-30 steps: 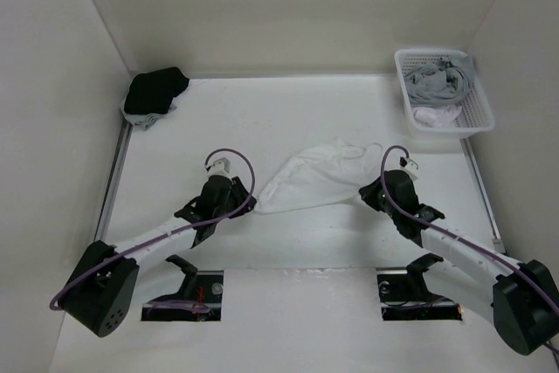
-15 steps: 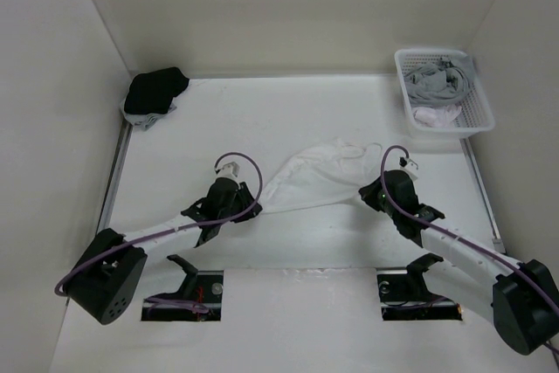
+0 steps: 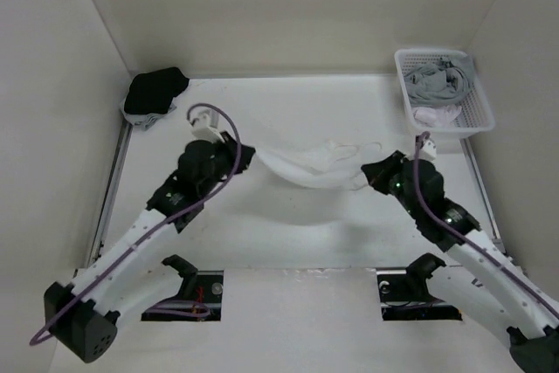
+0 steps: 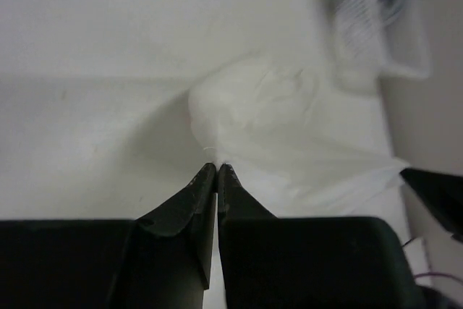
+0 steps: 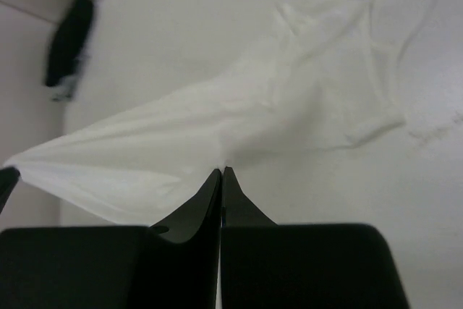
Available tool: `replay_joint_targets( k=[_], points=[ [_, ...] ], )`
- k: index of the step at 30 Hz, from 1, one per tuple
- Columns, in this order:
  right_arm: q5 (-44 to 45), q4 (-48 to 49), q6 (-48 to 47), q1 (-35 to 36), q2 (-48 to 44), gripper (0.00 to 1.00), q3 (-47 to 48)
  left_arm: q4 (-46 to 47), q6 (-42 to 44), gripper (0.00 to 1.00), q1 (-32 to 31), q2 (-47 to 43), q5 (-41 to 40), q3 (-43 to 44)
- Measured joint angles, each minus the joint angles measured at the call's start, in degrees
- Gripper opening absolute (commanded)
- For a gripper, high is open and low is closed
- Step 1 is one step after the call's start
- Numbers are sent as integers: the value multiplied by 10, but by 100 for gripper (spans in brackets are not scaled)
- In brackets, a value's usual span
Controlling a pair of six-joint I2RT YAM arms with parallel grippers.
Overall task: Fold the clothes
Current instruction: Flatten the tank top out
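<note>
Top external shows the white garment (image 3: 304, 169) sagging mid-air; wrist views show the left end effector (image 4: 217, 169) and right end effector (image 5: 221, 172) clamped on its edges.

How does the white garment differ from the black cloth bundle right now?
The white garment is stretched between the left gripper and right gripper, both shut on it; the black cloth bundle sits bunched in the far-left corner, untouched. Garment pale, bundle dark. Both are cloth.
</note>
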Motion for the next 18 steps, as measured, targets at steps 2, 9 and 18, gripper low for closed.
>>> replay_joint_targets(
  k=[2,9,18],
  points=[
    [15,-30,-15,27,-24,0,85,-10,11,1,1,-36,-22,82],
    [105,-77,-78,161,-41,0,334,-12,31,1,-14,-100,-82,266],
    [88,-54,-135,136,65,0,407,-9,36,1,12,-41,-108,283]
  ],
)
